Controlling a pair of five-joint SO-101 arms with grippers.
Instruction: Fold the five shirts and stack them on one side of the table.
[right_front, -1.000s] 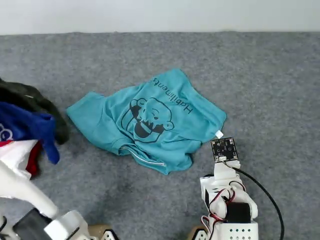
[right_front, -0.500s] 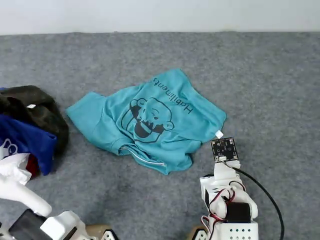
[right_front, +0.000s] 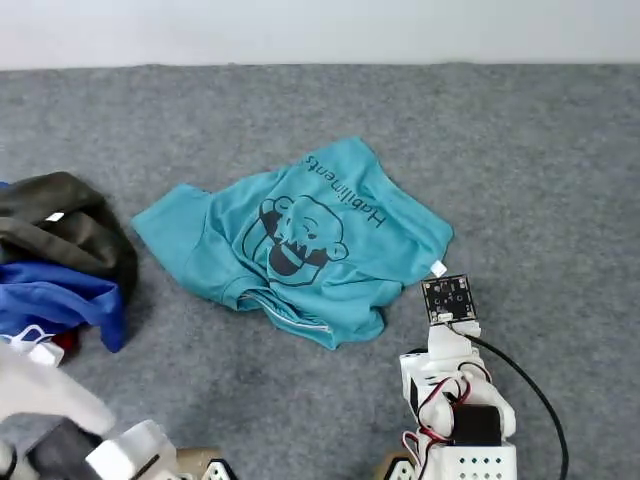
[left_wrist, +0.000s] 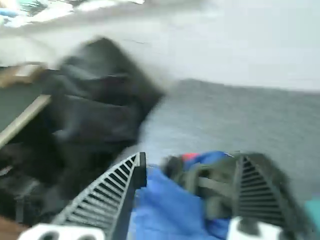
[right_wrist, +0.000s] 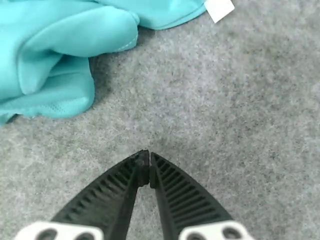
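A teal shirt (right_front: 300, 240) with a dark bear print lies crumpled near the middle of the grey table; its hem (right_wrist: 50, 50) lies just ahead of my right gripper (right_wrist: 149, 172), which is shut and empty over bare carpet. At the left edge sits a pile: a dark shirt (right_front: 70, 225) on top, a blue shirt (right_front: 60, 305) under it, bits of white (right_front: 35, 350) and red (right_front: 65, 342) below. My left gripper (left_wrist: 190, 162) is open, its fingers wide apart, with the blue shirt (left_wrist: 165, 205) and dark cloth (left_wrist: 95, 100) between and beyond them.
The right arm's base (right_front: 455, 420) stands at the front edge, with a black cable curving off to its right. The left arm (right_front: 60, 425) is a white blur at the front left corner. Bare grey carpet (right_front: 520, 150) spreads to the right and far side.
The shirt pile at the left has shifted and dropped: the dark shirt spread out on top, the blue one sank lower. The left arm shifted sideways at the corner. The right arm kept still.
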